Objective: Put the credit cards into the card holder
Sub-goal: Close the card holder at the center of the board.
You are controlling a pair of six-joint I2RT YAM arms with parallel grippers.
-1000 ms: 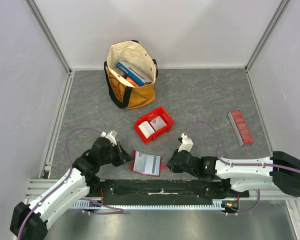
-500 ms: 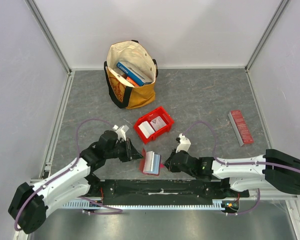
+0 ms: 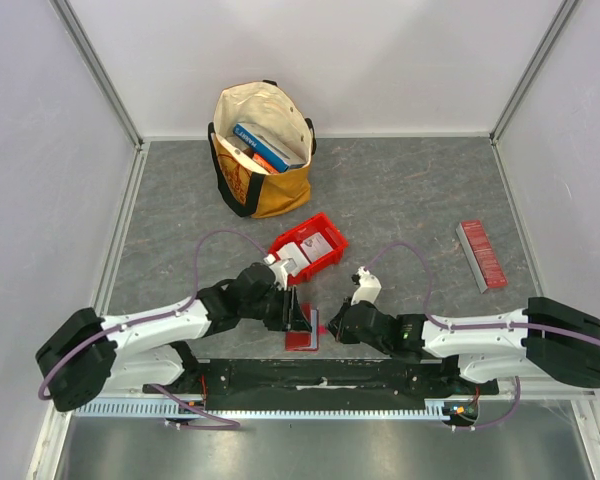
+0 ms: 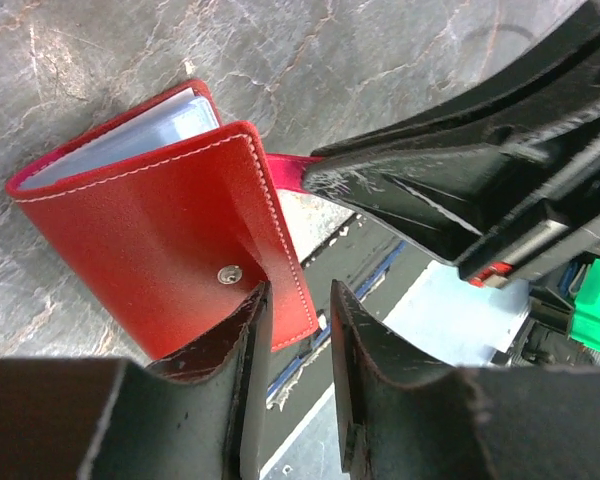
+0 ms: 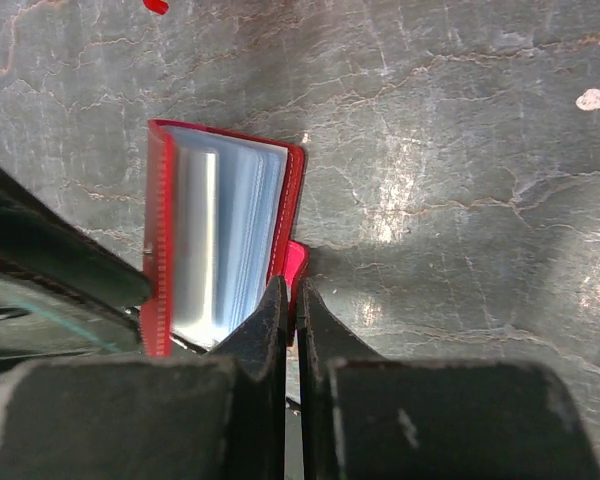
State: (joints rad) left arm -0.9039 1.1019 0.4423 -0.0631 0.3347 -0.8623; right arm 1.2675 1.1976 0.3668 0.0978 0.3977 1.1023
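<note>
Black fingers (image 4: 230, 390) of the left gripper (image 4: 298, 298) are spreading apart, releasing the card holder (image 4: 150, 240) they have just been folding from flat-open to nearly closed. The right gripper (image 5: 292, 290) is pinching its snap tab (image 5: 295, 262) against the tabletop (image 5: 460, 120). With the credit cards (image 3: 304, 252) sitting in the red bin (image 3: 325, 263), it probably needs reopening.

**Card holder** (image 3: 303, 338): dark red leather-like bifold on the bench (image 3: 400, 190), folded nearly shut. Pale clear sleeves show between its covers, with a snap stud on the outer face and a pink tab projecting. **Credit cards** (image 3: 293, 259): apparently two, pale, lying in the red bin (image 3: 337, 229).
</note>
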